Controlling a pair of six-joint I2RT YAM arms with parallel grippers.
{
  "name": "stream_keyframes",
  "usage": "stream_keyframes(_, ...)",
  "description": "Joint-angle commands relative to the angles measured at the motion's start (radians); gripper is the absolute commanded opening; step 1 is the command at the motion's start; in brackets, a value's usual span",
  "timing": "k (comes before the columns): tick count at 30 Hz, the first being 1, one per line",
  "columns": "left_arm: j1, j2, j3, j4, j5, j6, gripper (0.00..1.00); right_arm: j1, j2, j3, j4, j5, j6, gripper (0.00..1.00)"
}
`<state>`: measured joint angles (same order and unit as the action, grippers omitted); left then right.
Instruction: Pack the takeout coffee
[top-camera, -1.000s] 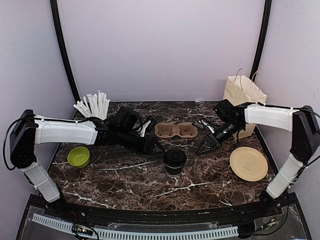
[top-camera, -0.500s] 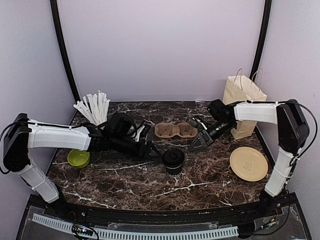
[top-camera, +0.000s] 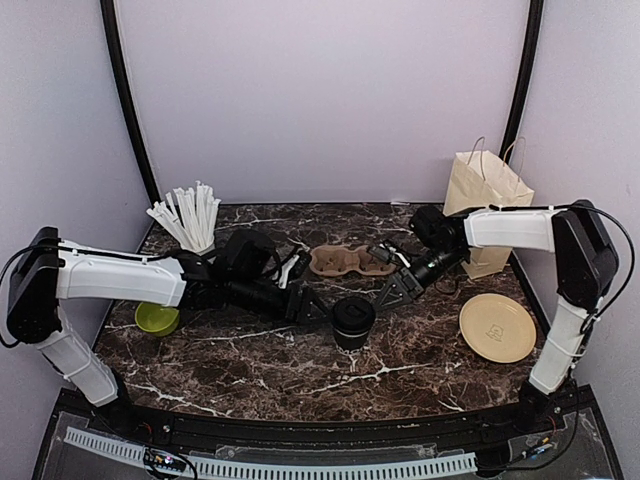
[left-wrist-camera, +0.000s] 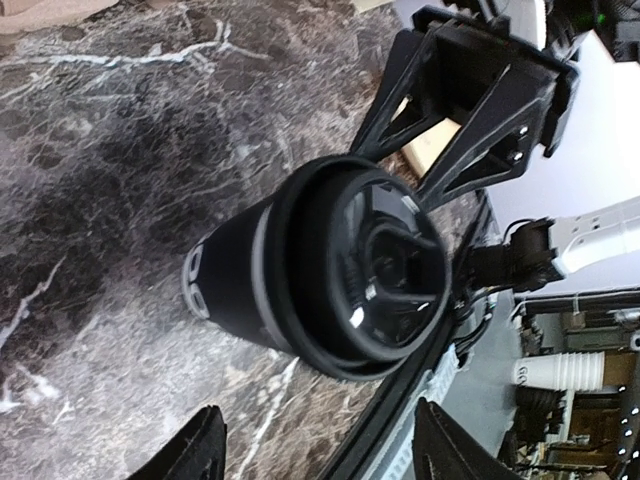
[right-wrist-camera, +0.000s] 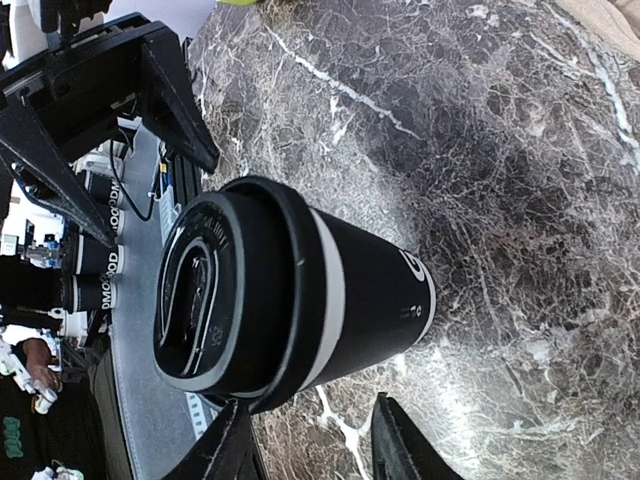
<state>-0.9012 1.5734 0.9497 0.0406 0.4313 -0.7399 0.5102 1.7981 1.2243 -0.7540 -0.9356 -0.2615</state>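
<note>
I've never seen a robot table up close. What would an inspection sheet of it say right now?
Surface: dark marble-patterned tabletop, no spills seen.
Job's things: black-sleeved paper coffee cup stands upright at the centre, round black lid on.
Clutter: brown pulp two-cup carrier, empty; tan paper bag with handles at the back right; tan round plate; lime-green bowl; pale cup of white straws.
Grippers: left gripper and right gripper flank the cup, both open, neither holding it.
Cables: thin black cable loops by the right arm; another loops by the left.
Surroundings: pale lilac walls, black curved poles.
</note>
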Motion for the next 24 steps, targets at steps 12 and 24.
stream_keyframes(12,-0.05,-0.003,0.048,-0.067,-0.066,0.118,0.71,-0.028,0.008,0.089,-0.014,0.064,-0.001,0.42)
stream_keyframes(24,-0.099,0.077,0.077,-0.044,-0.097,0.082,0.72,0.007,0.126,0.201,-0.053,0.004,-0.003,0.46)
